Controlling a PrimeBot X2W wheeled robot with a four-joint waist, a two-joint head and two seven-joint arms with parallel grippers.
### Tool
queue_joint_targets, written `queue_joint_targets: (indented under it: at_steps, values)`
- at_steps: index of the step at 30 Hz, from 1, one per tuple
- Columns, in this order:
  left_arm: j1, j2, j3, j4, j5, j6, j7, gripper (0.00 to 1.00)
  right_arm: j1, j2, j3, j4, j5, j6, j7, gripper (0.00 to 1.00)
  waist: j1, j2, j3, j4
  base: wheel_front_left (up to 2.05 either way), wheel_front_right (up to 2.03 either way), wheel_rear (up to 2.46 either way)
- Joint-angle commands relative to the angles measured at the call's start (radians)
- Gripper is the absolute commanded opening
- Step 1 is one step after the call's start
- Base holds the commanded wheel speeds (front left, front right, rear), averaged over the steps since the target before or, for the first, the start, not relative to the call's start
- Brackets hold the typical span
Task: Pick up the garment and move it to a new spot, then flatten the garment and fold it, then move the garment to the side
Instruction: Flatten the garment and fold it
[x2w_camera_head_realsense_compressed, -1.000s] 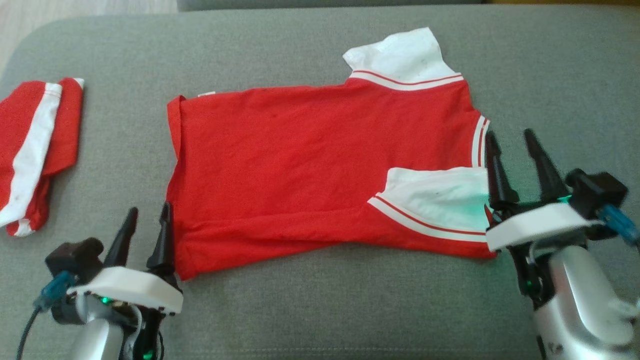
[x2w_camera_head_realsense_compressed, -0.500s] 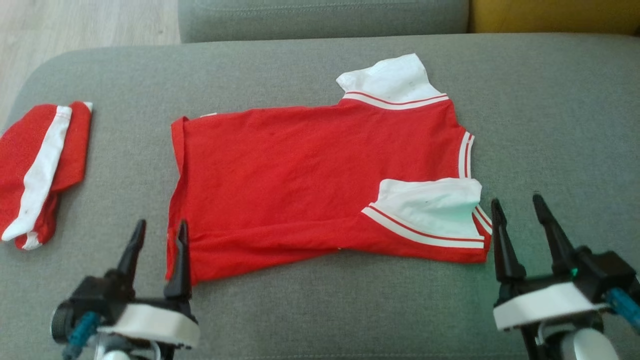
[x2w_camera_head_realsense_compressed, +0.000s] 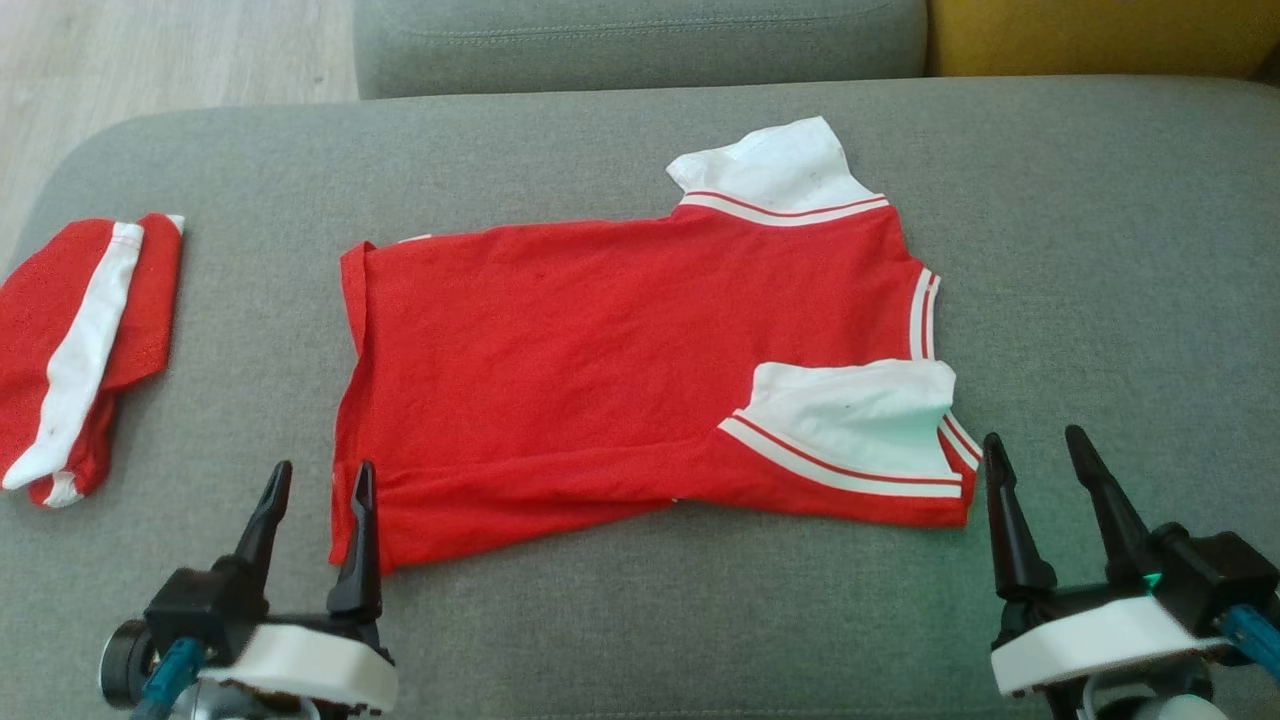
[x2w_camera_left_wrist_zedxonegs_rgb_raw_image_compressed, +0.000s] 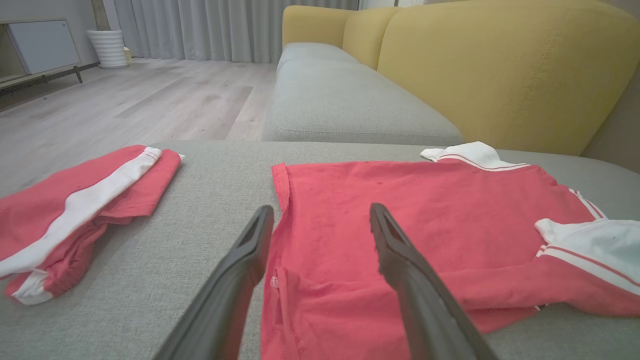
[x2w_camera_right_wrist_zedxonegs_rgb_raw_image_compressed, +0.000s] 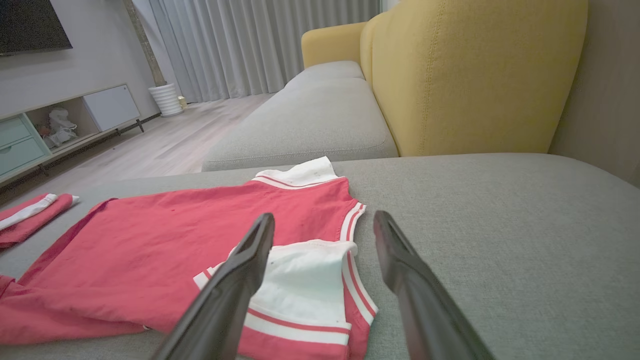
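The red shirt (x2w_camera_head_realsense_compressed: 620, 370) lay flat in the middle of the frame on the grey cushion (x2w_camera_head_realsense_compressed: 640, 620), its long side running left to right. Both pincers stood wide and held nothing — the left pincer (x2w_camera_head_realsense_compressed: 324, 468) at the shirt's lower left corner, the right pincer (x2w_camera_head_realsense_compressed: 1032, 436) just beside its lower right corner. The left one looked nearer.

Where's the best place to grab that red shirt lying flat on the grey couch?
Probably the two near corners of the red shirt, hem and white sleeve, coming from the robot's side. It lies flat, so only edges offer a pinch, and the open left gripper and right gripper sit beside them.
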Motion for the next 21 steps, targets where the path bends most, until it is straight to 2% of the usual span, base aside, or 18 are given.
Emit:
queue_joint_targets:
  at_steps: [1, 4, 7, 12, 21]
  values:
    - [-0.026, 0.016, 0.032, -0.028, -0.002, 0.009, -0.004, 1.00, -0.021, -0.005, 0.026, -0.037, 0.011, 0.007, 0.002, 1.00, 0.0000, 0.0000, 0.001, -0.001, 0.00, 0.00, 0.00]
    - [-0.029, 0.015, 0.032, -0.025, -0.009, 0.011, 0.006, 1.00, -0.034, -0.005, 0.034, -0.029, 0.014, 0.007, 0.005, 1.00, 0.0000, 0.0000, 0.007, -0.002, 0.00, 0.00, 0.00]
    - [-0.052, 0.013, 0.019, 0.006, -0.036, -0.016, 0.040, 1.00, -0.054, -0.005, 0.023, 0.008, 0.013, 0.007, 0.016, 1.00, 0.0000, 0.0000, 0.017, 0.007, 0.00, 0.00, 0.00]
    - [-0.091, 0.015, 0.013, 0.139, -0.094, -0.057, 0.126, 1.00, -0.111, -0.005, 0.030, 0.139, 0.051, 0.007, 0.027, 1.00, 0.0000, 0.0000, 0.041, 0.012, 0.00, 0.00, 0.00]
    - [-0.180, -0.013, 0.027, 0.356, -0.196, -0.123, 0.176, 1.00, -0.203, -0.005, 0.025, 0.378, 0.053, 0.007, 0.105, 1.00, 0.0000, 0.0000, 0.097, 0.026, 0.00, 0.00, 0.00]
